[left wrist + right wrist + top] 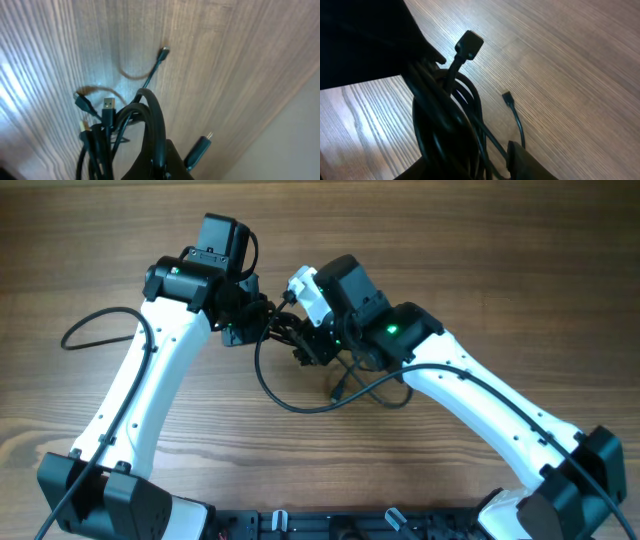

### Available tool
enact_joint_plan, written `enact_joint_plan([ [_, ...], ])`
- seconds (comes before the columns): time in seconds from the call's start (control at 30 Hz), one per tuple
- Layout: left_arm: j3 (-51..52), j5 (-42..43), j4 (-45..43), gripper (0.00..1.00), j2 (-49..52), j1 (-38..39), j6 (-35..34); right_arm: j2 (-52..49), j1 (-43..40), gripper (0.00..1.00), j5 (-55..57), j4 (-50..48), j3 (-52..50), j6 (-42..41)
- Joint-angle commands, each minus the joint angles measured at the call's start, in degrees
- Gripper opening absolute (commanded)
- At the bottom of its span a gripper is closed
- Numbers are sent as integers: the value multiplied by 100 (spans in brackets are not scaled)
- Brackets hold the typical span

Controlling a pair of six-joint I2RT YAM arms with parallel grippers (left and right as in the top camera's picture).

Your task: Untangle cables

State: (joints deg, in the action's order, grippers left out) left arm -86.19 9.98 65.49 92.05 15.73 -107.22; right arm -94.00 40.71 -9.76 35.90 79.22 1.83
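Note:
The cables (pixel 300 402) are thin black cords bunched in a tangle that hangs between my two grippers above the middle of the table, with one loop and a plug end (pixel 337 392) trailing on the wood. My left gripper (pixel 268 320) is shut on a loop of the cables (pixel 150 110), with a USB plug (pixel 109 105) and other plug ends dangling beside it. My right gripper (pixel 305 345) stands around the thick bunch of cables (pixel 445 125). Its jaws are partly closed, and a gap shows beside the right finger (pixel 520 157). A plug (pixel 469 44) sticks up from the bunch.
The wooden table (pixel 480 240) lies under both arms. A thicker black arm wire (pixel 95 320) loops out at the left. A black rail (pixel 330 525) runs along the near edge between the arm bases. A pale surface past the table edge (pixel 300 140) shows in the left wrist view.

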Motion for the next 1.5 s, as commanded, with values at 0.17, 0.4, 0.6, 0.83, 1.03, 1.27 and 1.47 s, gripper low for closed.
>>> enact_joint_plan([
  [0.17, -22, 223, 33, 4, -52, -90, -20, -138, 22, 23, 120, 144, 92, -474],
  [0.4, -22, -892, 50, 4, -52, -92, -136, 105, 22, 4, -232, 354, 111, -761],
  [0.6, -20, -1956, 212, 4, -42, -142, -623, 774, 15, 4, -2114, 1353, 114, 527],
  [0.83, -15, -2291, 389, 4, -28, -208, -616, 1220, -20, 4, -3178, 2087, 116, 1517],
  [1.03, -15, -2444, 964, 4, -20, -208, -188, 1779, -761, 4, -3477, 1019, 210, 474],
  [1.27, -15, -2369, 758, 4, -20, -208, 2798, 1773, -1716, 4, 33, 741, 205, -2837],
  [1.47, -15, -1360, -186, 4, -20, -208, 5687, 1399, -1716, 4, 2450, 868, 184, -3370],
])
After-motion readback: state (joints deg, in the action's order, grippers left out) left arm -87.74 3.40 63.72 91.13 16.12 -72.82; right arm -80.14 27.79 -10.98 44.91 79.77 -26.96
